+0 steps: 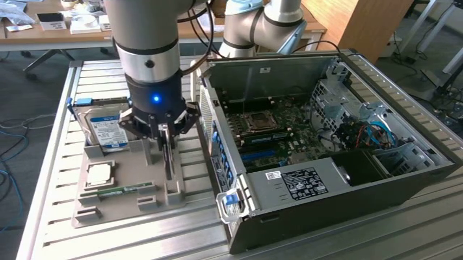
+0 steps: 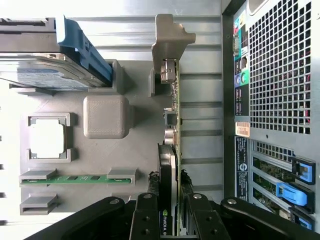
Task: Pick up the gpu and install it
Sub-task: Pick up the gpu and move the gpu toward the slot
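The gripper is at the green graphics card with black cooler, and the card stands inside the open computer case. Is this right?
Not quite. The green graphics card with black cooler stands on edge in the grey plastic tray beside the open computer case, not inside it; the gripper is at it. The wrist view shows this.

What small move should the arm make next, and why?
Probably a short, straight lift. The gripper appears closed on the gpu, which stands on edge in its slot in the grey holder, beside the case. Pulling straight out of the slot should free the card without it catching on the slot walls.
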### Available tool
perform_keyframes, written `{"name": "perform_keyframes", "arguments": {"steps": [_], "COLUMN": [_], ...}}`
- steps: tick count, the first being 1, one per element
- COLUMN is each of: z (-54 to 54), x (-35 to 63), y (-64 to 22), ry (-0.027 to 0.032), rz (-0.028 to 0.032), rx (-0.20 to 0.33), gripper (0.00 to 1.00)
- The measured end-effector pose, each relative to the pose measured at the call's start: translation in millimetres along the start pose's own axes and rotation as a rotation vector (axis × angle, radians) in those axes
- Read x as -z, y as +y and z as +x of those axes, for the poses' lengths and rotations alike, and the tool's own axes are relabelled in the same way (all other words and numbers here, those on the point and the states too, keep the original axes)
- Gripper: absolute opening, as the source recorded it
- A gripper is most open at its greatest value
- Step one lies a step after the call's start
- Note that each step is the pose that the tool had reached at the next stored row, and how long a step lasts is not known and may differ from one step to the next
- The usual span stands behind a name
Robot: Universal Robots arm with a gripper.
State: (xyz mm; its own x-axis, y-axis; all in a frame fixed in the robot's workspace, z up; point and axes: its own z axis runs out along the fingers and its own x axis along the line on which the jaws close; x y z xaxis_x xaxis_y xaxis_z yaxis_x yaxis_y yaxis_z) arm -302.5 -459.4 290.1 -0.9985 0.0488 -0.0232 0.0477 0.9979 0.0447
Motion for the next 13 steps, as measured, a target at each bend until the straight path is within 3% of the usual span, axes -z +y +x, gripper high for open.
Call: {"name": "perform_keyframes", "arguments": {"steps": [13], "z": [-0.6], "x": [24.6], "y": [1.1], "ry": [0.0], "rz": [-0.0001], "rx": [0.0], "gripper": [0.27]}}
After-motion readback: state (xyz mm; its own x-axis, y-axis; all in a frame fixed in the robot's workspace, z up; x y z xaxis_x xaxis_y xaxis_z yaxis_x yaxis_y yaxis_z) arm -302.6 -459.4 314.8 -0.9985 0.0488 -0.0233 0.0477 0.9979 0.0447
